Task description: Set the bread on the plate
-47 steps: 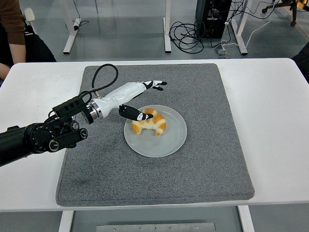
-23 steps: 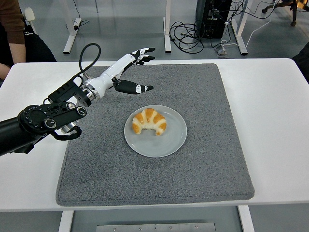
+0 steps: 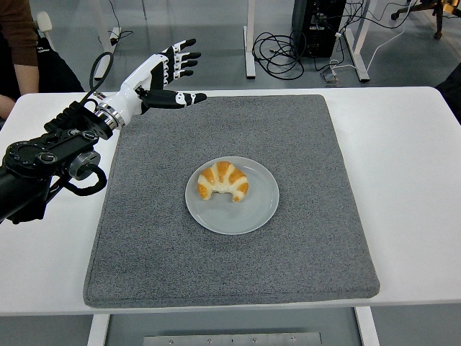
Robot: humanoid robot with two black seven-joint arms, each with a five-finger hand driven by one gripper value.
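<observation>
A golden croissant [image 3: 223, 181] lies on the grey round plate [image 3: 261, 205], which sits in the middle of the grey mat [image 3: 230, 259]. My left hand [image 3: 178, 75] is up at the mat's far left corner, well away from the plate, its white-and-black fingers spread and holding nothing. The black left arm [image 3: 43, 162] runs back to the left edge. The right arm does not show.
A person in dark clothes with a brown sleeve [image 3: 16, 32] sits at the top left behind the table. Table legs, cables [image 3: 284, 54] and a black box [image 3: 317, 25] stand on the floor beyond the far edge. White tabletop [image 3: 410, 166] flanks the mat.
My left hand rose and drew back up and to the left, away from the plate. The croissant stays still.
</observation>
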